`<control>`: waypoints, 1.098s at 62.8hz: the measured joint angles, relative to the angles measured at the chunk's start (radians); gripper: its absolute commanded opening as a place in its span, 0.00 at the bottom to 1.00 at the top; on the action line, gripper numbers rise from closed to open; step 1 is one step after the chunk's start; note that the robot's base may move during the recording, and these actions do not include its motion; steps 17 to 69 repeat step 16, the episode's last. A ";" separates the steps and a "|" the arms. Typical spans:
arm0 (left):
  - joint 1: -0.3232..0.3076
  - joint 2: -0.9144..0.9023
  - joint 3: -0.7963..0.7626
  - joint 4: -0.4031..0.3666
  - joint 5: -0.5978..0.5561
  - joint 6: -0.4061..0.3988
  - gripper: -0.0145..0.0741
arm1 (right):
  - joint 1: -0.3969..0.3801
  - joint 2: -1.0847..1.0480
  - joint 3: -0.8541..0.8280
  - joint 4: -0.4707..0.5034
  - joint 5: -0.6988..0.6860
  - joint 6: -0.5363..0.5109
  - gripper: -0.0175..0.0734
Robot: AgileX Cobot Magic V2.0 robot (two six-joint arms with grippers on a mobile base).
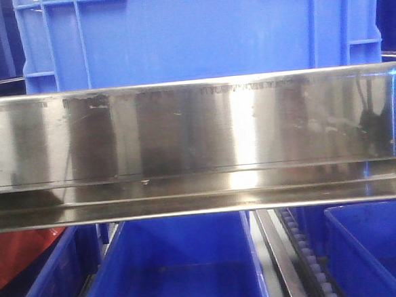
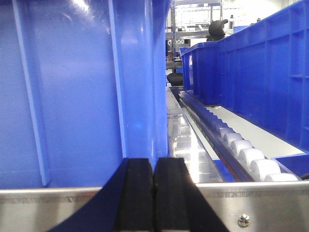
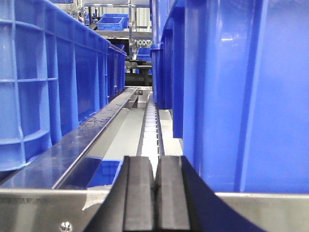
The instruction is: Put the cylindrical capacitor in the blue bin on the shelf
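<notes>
- No text, label, brand or number can be read on the shelf's steel front rail (image 1: 197,135).
- The blue bins (image 1: 196,29) carry no legible markings.

Far behind — metal racking (image 3: 126,30) holding a blue crate (image 3: 112,21), brightly lit — a dark shape (image 2: 217,28) sits high.

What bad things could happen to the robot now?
1. Both tools, the left tool and the right tool, sit low by the shiny steel rail, close to the blue bins. A careless move might bump them.
2. Both tools look shut, and no capacitor shows anywhere, so it may have been dropped or not picked up.
</notes>
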 measured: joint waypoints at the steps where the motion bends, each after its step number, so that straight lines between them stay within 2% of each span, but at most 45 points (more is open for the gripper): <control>1: 0.000 0.000 0.000 0.000 0.000 0.000 0.04 | 0.000 0.000 0.000 0.000 0.000 0.000 0.01; 69: 0.000 0.000 0.000 0.000 0.000 0.000 0.04 | 0.000 0.000 0.000 0.000 0.000 0.000 0.01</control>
